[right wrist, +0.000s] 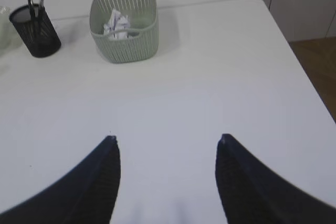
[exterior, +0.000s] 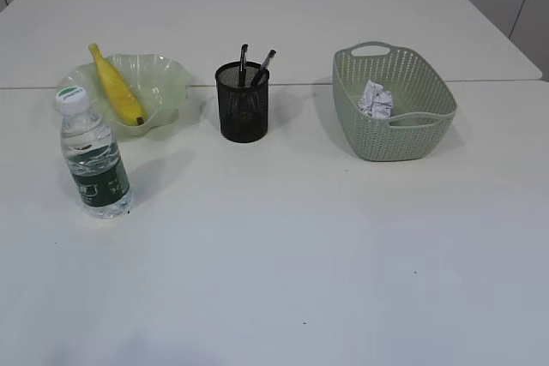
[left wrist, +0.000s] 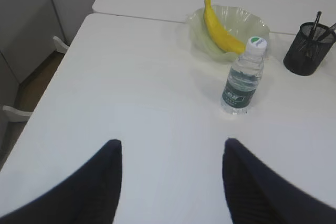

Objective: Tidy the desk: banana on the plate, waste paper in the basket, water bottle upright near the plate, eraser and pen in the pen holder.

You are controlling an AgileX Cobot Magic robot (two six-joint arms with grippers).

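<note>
Green plate [exterior: 167, 75]: banana [exterior: 117, 85] lies in it. Black mesh pen holder [exterior: 243, 102], middle of table [exterior: 300, 255]: two pens [exterior: 262, 67] stick up out of it; can't see an eraser. Green basket [exterior: 412, 139] on the right: crumpled waste paper [exterior: 376, 99] inside. Water bottle [exterior: 93, 157] stands upright just in front of the plate, white cap, dark green label w/ white writing, too small to read. Left gripper [left wrist: 172, 150]: fingers wide apart, nothing in it, above bare table, well apart from the bottle. Right gripper [right wrist: 167, 145]: also wide apart, nothing in it, above bare table.
</note>
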